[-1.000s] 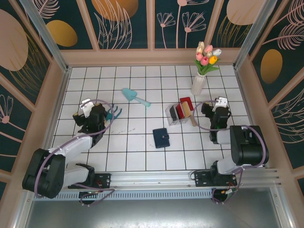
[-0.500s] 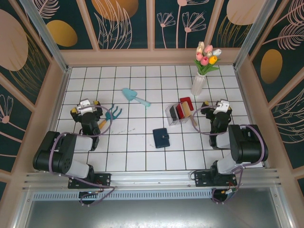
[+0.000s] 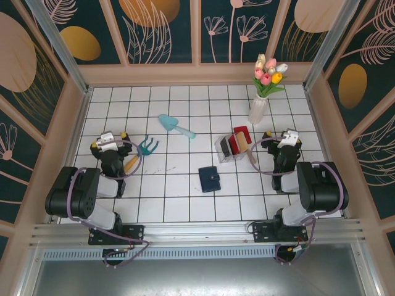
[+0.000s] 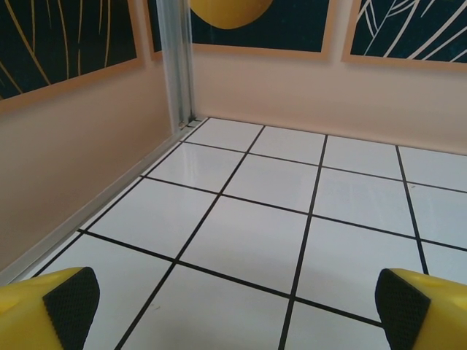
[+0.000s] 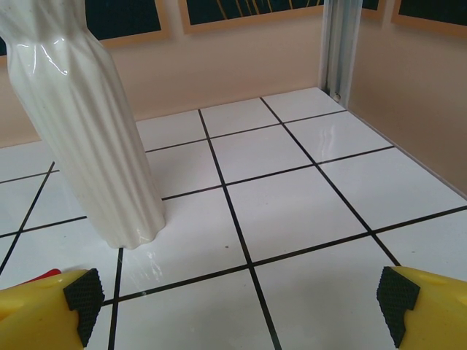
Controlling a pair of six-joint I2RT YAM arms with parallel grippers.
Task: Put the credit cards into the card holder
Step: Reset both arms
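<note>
Your left tool (image 3: 110,140) sits low at the left side of the white-tiled counter (image 3: 179,203), jaws spread wide. In its wrist view, the black pads (image 4: 69,295) frame bare tile that runs to the corner post and the peach wall (image 4: 80,153).

Your right tool (image 3: 284,137) sits at the right side, jaws equally wide and gripping nothing. In its own view, its yellow fingers (image 5: 419,302) stand far apart over open tile, and the white ribbed vase (image 5: 87,124) rises upright just ahead on the left.

The navy card holder (image 3: 210,179) lies flat and closed near the middle of the counter, snap tab across its face, between the two arms and touched by neither. The credit cards (image 3: 237,142) are not in it. A red one and a black one stand on edge in the clear rack (image 3: 220,150), just beyond and to the right of the holder, and a tan one slants at the rack's right side. The rack sits near your right tool but apart from it.

From above, the vase holding tulips (image 3: 269,73) stands beyond the rack. A teal toy shovel (image 3: 175,126) lies well behind the holder, and a teal rake (image 3: 146,147) lies just beside your left tool.
</note>
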